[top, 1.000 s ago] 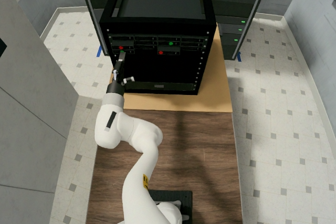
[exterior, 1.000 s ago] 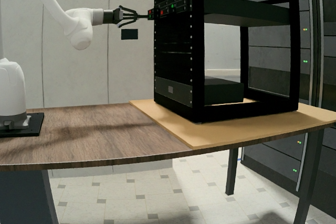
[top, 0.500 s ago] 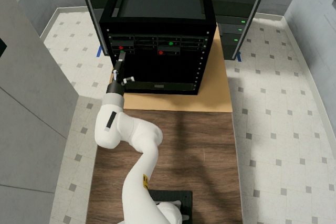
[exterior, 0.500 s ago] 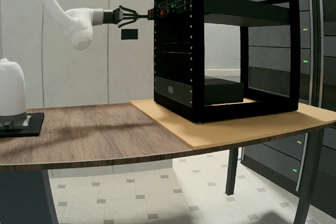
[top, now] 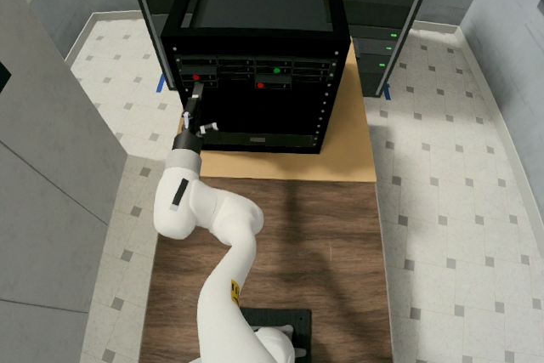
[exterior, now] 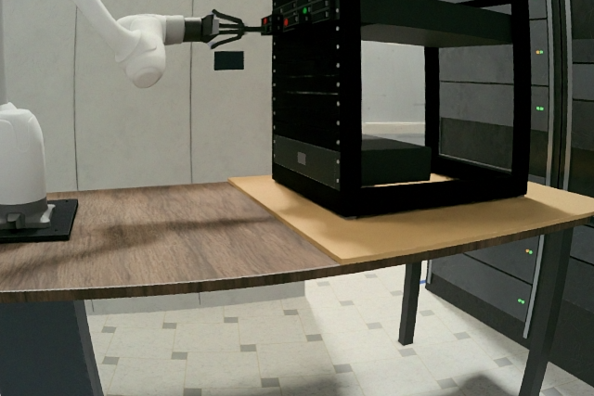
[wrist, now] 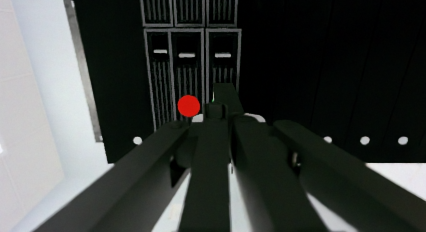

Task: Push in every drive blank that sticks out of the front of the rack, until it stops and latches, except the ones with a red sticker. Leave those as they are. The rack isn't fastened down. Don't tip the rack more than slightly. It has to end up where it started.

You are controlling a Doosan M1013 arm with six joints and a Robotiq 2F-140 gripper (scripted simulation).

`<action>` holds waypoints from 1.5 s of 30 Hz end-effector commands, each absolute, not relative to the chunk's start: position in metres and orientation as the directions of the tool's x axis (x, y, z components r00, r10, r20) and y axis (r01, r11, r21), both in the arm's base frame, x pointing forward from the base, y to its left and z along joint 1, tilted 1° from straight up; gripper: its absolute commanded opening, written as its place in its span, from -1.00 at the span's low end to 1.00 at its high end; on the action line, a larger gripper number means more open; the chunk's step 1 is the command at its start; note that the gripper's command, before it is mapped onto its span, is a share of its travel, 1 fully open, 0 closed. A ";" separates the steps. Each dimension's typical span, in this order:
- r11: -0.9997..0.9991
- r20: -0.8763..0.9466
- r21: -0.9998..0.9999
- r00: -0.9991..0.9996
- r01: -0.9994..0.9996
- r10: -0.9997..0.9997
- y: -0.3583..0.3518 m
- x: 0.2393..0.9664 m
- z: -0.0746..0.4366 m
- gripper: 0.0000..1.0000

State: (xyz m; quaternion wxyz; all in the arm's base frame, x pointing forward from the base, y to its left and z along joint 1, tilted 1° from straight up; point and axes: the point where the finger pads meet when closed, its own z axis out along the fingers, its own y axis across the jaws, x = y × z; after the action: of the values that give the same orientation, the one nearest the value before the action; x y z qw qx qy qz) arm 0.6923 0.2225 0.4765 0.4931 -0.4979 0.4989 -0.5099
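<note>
The black rack (top: 257, 55) stands on a tan board, with rows of drive blanks across the top of its front. A blank with a red sticker (top: 195, 76) sticks out in the left column. Another red-stickered blank (top: 260, 85) sticks out right of the middle, and a green-stickered blank (top: 276, 70) sits above it. My gripper (top: 197, 90) is shut and empty. Its tips are at the front of the left-column blank just below the red-stickered one. In the wrist view the fingertips (wrist: 217, 109) lie just right of the red sticker (wrist: 189, 106). The side view shows the gripper (exterior: 253, 30) level at the rack's front.
The tan board (top: 351, 148) lies on the far end of a wooden table (top: 272, 262). Tall server cabinets (top: 386, 20) stand behind the rack, and a grey cabinet (top: 48, 166) is on the left. The arm's base (exterior: 23, 181) is at the table's near end.
</note>
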 end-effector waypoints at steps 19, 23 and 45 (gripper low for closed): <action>-0.016 0.015 -1.000 -0.018 0.007 -1.000 0.222 0.705 0.478 -0.80; -0.016 0.015 -1.000 -0.018 0.007 -1.000 0.222 0.708 0.478 -0.80; -0.016 0.015 -1.000 -0.018 0.007 -1.000 0.222 0.718 0.478 -0.80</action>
State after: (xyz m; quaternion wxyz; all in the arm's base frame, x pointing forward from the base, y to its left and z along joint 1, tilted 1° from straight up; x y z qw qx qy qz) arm 0.7174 0.2220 0.4767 0.4931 -0.4979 0.4990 -0.5099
